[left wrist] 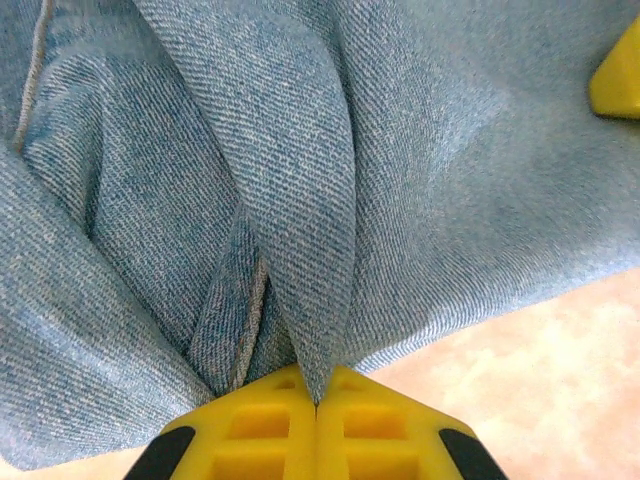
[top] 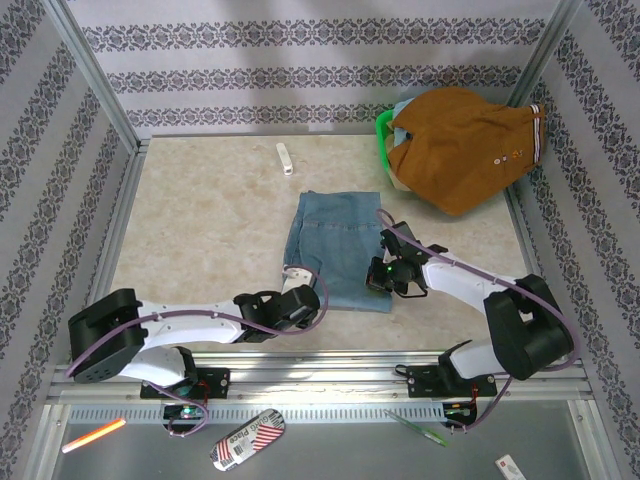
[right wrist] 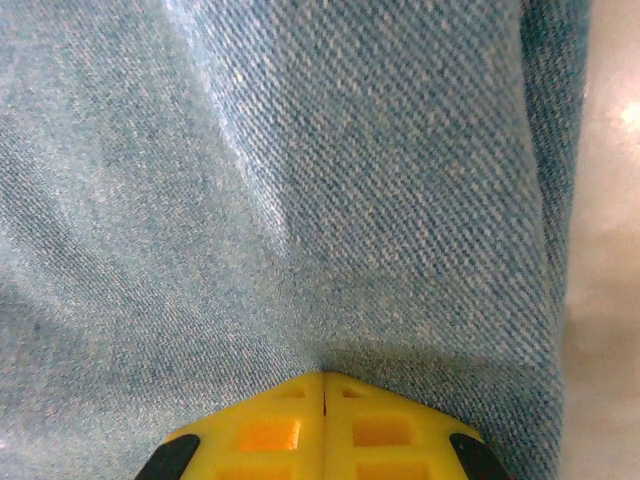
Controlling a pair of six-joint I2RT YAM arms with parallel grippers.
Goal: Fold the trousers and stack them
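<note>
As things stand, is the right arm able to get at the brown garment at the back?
Probably not yet: the right gripper is shut on the trousers, so it must let go first. Otherwise nothing seems to stand between it and the brown garment.

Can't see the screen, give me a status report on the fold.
Left end effector shut on the trousers, near-left corner. Right end effector shut on their right edge. Trousers folded, rumpled at the near left. Brown garment far right, apart.
</note>
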